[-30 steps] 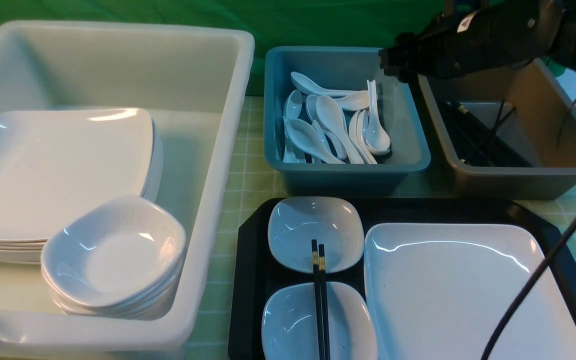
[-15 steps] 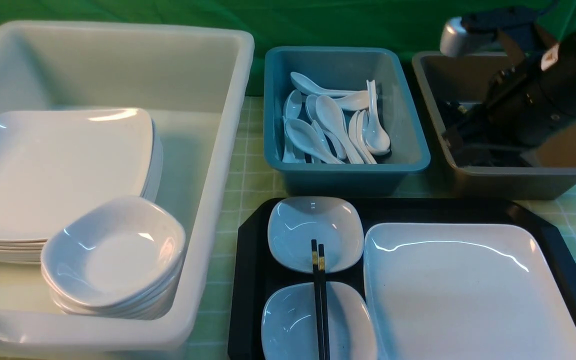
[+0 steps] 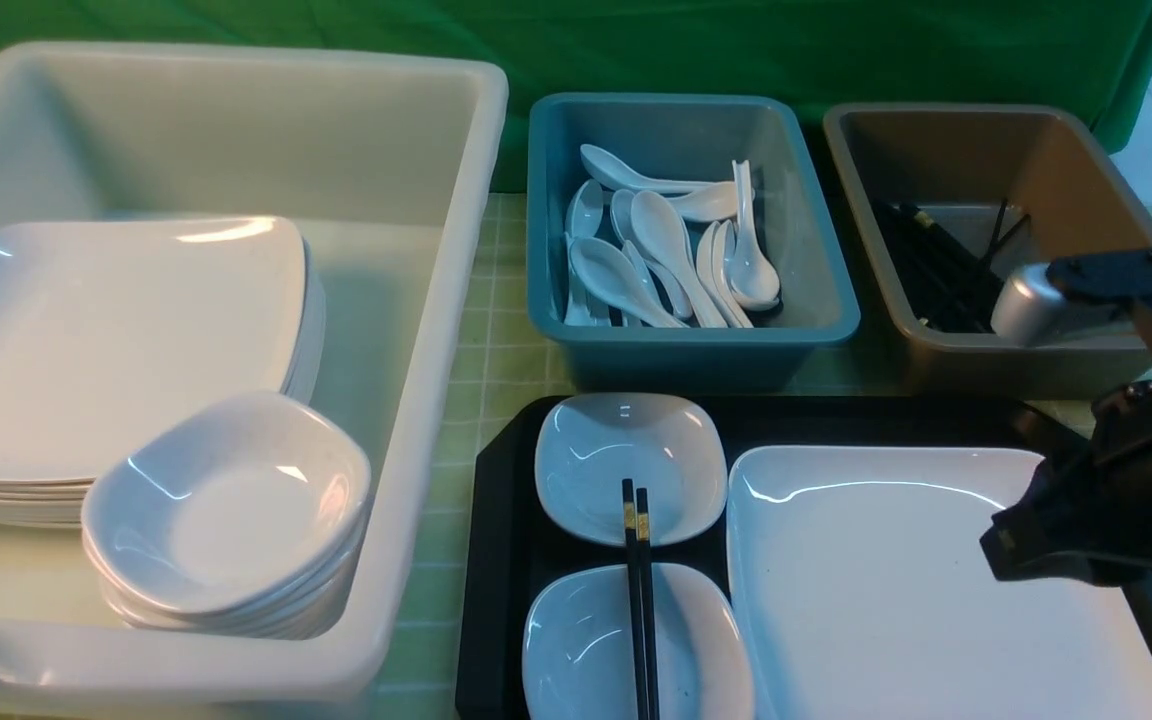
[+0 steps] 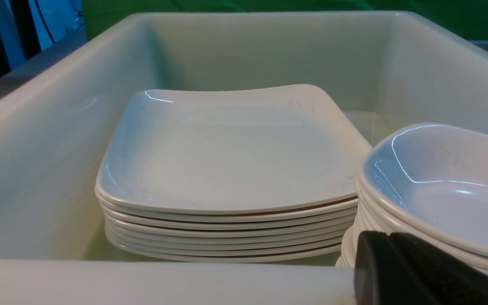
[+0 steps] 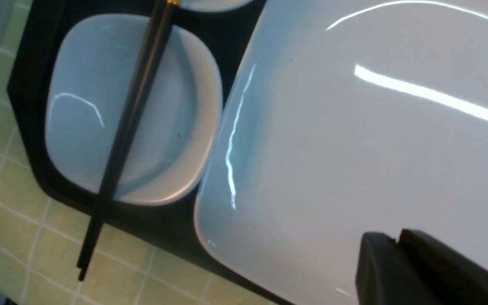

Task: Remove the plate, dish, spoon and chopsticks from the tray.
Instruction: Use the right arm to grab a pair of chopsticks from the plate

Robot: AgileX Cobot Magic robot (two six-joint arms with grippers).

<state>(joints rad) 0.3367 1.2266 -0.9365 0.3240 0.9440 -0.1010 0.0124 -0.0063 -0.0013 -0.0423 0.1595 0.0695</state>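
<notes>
Chopsticks point(image 3: 640, 600) and plate point(image 3: 896, 580) are cut off in front view.

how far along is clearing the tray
Done: no spoon shows on the tray; spoons lie in the teal tub. In hand: nothing; the right claw hangs shut over the plate. Left on the tray: plate, two small bowls, chopsticks across them.

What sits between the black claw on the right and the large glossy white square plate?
Nothing visible: the right gripper hangs over the large glossy white squarish plate, whose surface is bare.
</notes>
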